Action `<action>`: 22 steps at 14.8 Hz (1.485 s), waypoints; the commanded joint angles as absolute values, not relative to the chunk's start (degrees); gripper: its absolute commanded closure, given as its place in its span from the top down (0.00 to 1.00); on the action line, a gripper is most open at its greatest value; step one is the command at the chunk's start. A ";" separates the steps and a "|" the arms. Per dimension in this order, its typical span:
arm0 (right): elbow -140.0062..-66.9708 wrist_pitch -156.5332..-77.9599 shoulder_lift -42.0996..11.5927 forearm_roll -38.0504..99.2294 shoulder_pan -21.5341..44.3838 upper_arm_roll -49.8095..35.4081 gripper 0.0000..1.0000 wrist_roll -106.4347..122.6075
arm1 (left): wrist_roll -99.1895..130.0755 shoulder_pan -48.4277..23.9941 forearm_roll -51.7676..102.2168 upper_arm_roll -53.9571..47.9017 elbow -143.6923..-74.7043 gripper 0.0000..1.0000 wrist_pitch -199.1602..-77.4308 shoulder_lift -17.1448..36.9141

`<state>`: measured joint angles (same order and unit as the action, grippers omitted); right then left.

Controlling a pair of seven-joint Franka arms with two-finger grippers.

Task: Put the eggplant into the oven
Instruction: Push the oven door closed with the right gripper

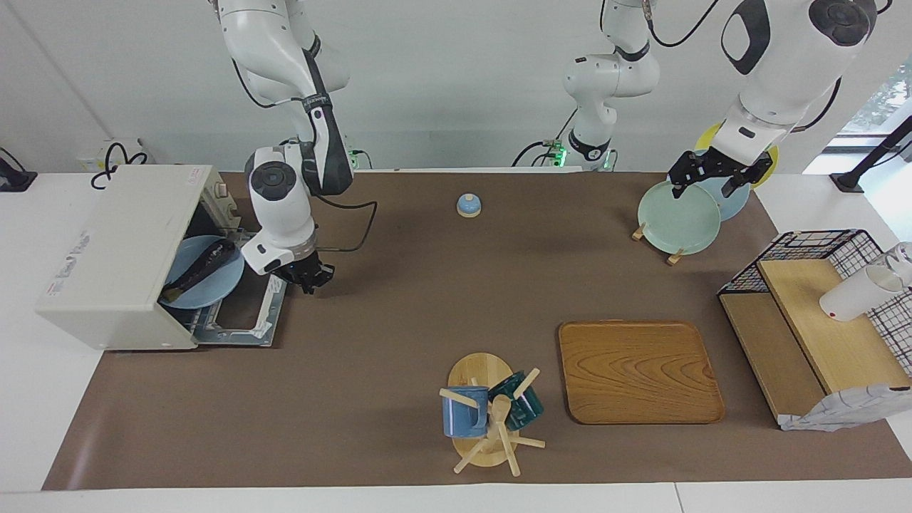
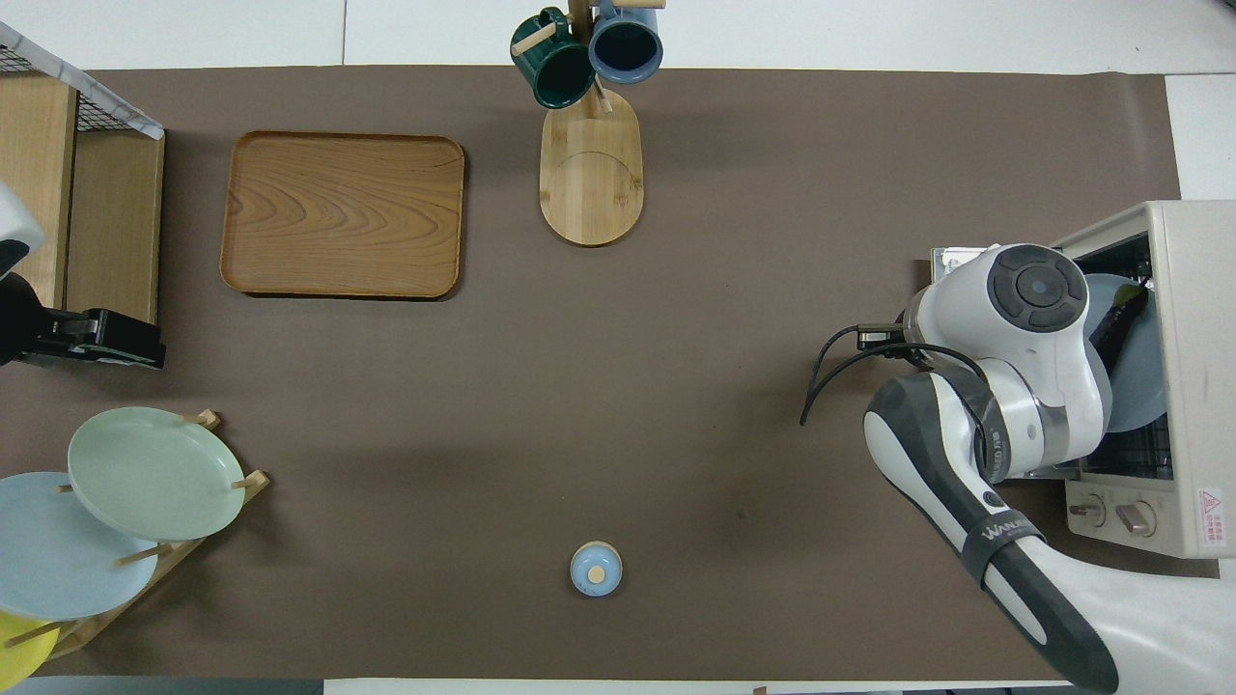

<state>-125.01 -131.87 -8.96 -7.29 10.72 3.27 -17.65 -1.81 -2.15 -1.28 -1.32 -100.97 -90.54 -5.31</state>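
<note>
The eggplant point(image 1: 203, 265) lies on a light blue plate point(image 1: 214, 291) on the rack inside the off-white oven point(image 1: 121, 249) at the right arm's end of the table. The oven's door point(image 1: 249, 331) hangs open, flat on the table. The plate's edge sticks out a little over the door. The eggplant point(image 2: 1120, 314) and the oven point(image 2: 1197, 338) also show in the overhead view, partly covered by the right arm. My right gripper point(image 1: 308, 276) is low, just beside the open door's outer edge, and holds nothing that I can see. My left gripper point(image 1: 705, 187) is open, empty, high up between the plate rack and the wooden shelf.
A rack with a green plate point(image 1: 677, 217) and other plates stands near the left arm's base. A blue bell point(image 1: 469, 205), a wooden tray point(image 1: 638, 370), a mug tree point(image 1: 488, 413) and a wire-and-wood shelf point(image 1: 819, 328) with a white cup point(image 1: 855, 292) are on the table.
</note>
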 commanded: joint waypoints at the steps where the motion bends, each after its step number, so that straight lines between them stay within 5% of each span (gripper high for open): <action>1: -127.35 -132.45 -8.18 -10.10 9.23 3.08 0.10 -17.93 | -1.14 -2.20 -2.72 -1.93 -99.85 1.00 -89.91 -5.27; 11: -128.50 -130.09 -7.65 -20.46 7.91 3.08 0.10 -17.32 | 0.62 -0.44 -2.64 -1.49 -99.32 1.00 -90.35 -5.27; 22: -117.25 -116.28 -4.93 -24.79 4.40 3.34 0.10 -4.31 | 0.44 -0.35 -2.64 -1.67 -99.49 1.00 -90.70 -6.24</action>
<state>-119.49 -115.30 -4.88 -21.19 8.32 1.65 -9.33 -0.12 -0.47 -1.29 -1.47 -99.35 -90.62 -5.53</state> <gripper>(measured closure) 0.899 0.000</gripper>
